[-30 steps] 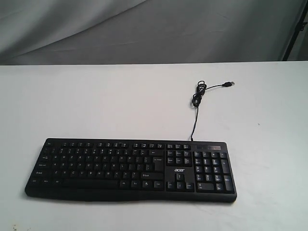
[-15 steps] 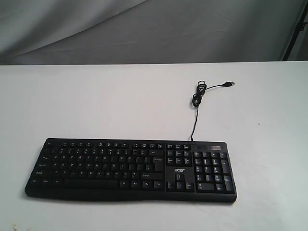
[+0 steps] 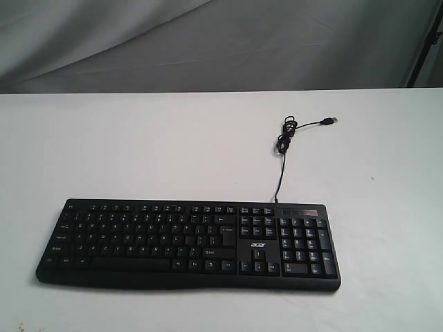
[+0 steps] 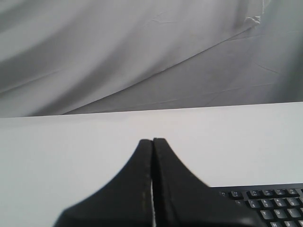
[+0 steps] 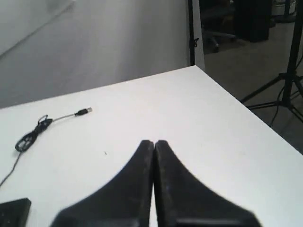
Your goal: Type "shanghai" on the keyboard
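Starting at the fingers: the left gripper (image 4: 152, 142) is sitting with its two fingers pressed flat together and nothing between them. The right gripper (image 5: 154, 142) is doing the same, closed up on nothing. Both are hanging above the table (image 3: 138, 145), clear of the keys, and neither is showing up in the exterior view.

The keyboard (image 3: 187, 242) is lying flat near the front of the table, with the letter block toward the left arm's side and the number pad toward the right. The left wrist view is catching just a corner of it beside the fingers, and the right wrist view is only getting a sliver. The cable (image 3: 279, 173) is running off the back edge into a loose coil, with the plug (image 3: 332, 120) lying unplugged on the table.

On handling, we're figuring it's a light, stiff plastic board with springy keys. We're not planning on grabbing it at all. The closed fingers are making a decent blunt poker, so we're thinking straight down onto the middle of one keycap at a time. We're expecting an angled push to skate the whole thing across that smooth top, since the slack cable isn't anchoring anything. The keys are packed tight, so we're worrying about a wide tip clipping a neighbour. The legends are looking too small for us to read from the exterior view.
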Robot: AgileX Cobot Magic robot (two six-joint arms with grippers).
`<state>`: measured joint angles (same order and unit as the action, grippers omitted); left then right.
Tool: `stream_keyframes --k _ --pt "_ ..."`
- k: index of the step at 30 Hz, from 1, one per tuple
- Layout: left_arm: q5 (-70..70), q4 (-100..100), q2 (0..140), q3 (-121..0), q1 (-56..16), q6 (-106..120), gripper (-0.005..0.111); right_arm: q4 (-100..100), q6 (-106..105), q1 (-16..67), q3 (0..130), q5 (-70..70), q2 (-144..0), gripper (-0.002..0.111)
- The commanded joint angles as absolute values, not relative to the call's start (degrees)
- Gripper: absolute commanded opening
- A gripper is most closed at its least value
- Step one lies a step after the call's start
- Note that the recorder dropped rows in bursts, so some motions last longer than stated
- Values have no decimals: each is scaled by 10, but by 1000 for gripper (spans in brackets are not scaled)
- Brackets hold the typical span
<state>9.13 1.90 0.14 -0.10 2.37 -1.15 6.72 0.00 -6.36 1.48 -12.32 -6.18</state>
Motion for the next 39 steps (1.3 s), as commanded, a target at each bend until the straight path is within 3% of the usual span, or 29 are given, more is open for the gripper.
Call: stream_keyframes --k 1,39 --pt "88 15 0 0 20 -13 0 29 0 -68 11 -207 -17 0" --pt "88 15 0 0 20 -13 0 31 6 -68 11 -225 0 0"
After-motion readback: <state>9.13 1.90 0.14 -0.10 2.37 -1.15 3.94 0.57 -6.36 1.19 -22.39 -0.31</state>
